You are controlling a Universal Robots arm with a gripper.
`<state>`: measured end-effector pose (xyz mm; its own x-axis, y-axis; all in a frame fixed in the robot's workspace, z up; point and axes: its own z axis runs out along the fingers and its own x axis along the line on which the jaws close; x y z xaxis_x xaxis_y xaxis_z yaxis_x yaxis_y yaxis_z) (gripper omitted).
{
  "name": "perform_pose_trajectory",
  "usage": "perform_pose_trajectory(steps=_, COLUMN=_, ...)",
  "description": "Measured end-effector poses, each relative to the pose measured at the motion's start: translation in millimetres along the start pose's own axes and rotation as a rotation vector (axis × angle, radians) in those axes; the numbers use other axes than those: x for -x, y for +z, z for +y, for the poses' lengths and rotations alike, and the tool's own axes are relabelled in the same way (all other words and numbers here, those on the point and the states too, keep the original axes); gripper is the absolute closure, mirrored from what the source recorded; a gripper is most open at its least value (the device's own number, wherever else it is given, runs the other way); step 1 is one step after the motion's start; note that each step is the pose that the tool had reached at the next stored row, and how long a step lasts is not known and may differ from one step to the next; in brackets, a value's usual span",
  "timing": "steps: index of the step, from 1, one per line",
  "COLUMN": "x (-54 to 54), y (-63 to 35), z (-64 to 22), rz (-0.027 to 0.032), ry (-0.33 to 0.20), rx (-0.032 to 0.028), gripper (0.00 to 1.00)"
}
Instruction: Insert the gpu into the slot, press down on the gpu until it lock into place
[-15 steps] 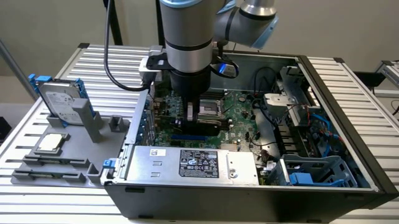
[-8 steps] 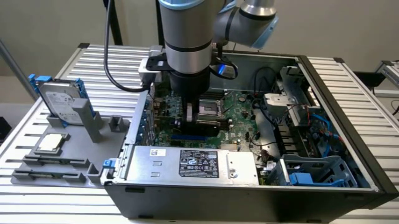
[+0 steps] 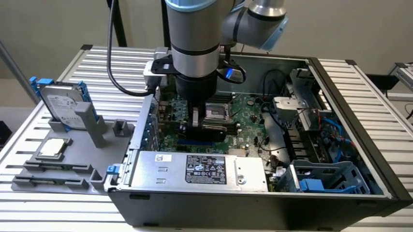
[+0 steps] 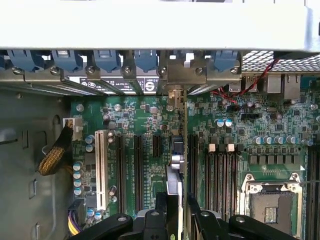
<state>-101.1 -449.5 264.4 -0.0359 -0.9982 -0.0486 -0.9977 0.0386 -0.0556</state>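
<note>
The gpu (image 3: 215,126) stands on edge over the green motherboard inside the open computer case (image 3: 361,145). My gripper (image 3: 201,122) is shut on its upper edge. In the wrist view the gpu (image 4: 183,150) appears edge-on as a thin line running from between my fingertips (image 4: 161,212) to its silver bracket (image 4: 179,75) at the case's rear wall. A short stretch of the blue slot (image 4: 175,145) shows right beside the card's lower edge, and the blue slot (image 3: 195,143) peeks out just below the card in the exterior view. Whether the card is fully seated is not visible.
A silver power supply (image 3: 200,169) lies along the case's front wall. Black memory strips (image 4: 222,175) and a CPU socket (image 4: 272,205) sit beside the card. A grey fixture (image 3: 96,159) at the exterior view's left holds a hard drive with blue rails (image 3: 65,104).
</note>
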Motion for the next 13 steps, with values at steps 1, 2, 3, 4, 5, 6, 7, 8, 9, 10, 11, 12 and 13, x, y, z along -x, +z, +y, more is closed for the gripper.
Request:
perform_pose_trajectory(steps=1, x=0.0, y=0.2, z=0.0, rz=0.0, ry=0.0, rx=0.0004, gripper=0.74)
perform_pose_trajectory(steps=2, x=0.0, y=0.5, z=0.0, rz=-0.0001, ry=0.0, rx=0.0005, gripper=0.74)
perform_pose_trajectory(steps=3, x=0.0, y=0.9, z=0.0, rz=-0.0003, ry=0.0, rx=0.0007, gripper=0.74)
perform_pose_trajectory(steps=4, x=0.0, y=1.2, z=0.0, rz=-0.0002, ry=0.0, rx=0.0011, gripper=0.74)
perform_pose_trajectory(steps=5, x=-0.1, y=1.4, z=0.0, rz=-0.0001, ry=-0.001, rx=0.0019, gripper=0.74)
perform_pose_trajectory(steps=6, x=0.0, y=1.7, z=-0.1, rz=0.0, ry=-0.001, rx=0.0027, gripper=0.74)
perform_pose_trajectory(steps=7, x=-0.1, y=1.9, z=-0.2, rz=0.0, ry=-0.001, rx=0.0037, gripper=0.74)
perform_pose_trajectory(steps=8, x=-0.1, y=2.0, z=-0.4, rz=0.0002, ry=-0.001, rx=0.005, gripper=0.74)
perform_pose_trajectory(steps=9, x=-0.1, y=2.2, z=-0.5, rz=0.0002, ry=-0.001, rx=0.006, gripper=0.74)
perform_pose_trajectory(steps=10, x=-0.1, y=2.3, z=-0.8, rz=0.0004, ry=-0.001, rx=0.0072, gripper=0.74)
perform_pose_trajectory(steps=11, x=-0.1, y=2.4, z=-1.1, rz=0.0005, ry=0.0, rx=0.0085, gripper=0.74)
perform_pose_trajectory(steps=12, x=-0.1, y=2.5, z=-1.4, rz=0.0005, ry=0.0, rx=0.0096, gripper=0.74)
perform_pose_trajectory(steps=13, x=-0.1, y=2.7, z=-2.0, rz=0.0003, ry=0.0, rx=0.0105, gripper=0.74)
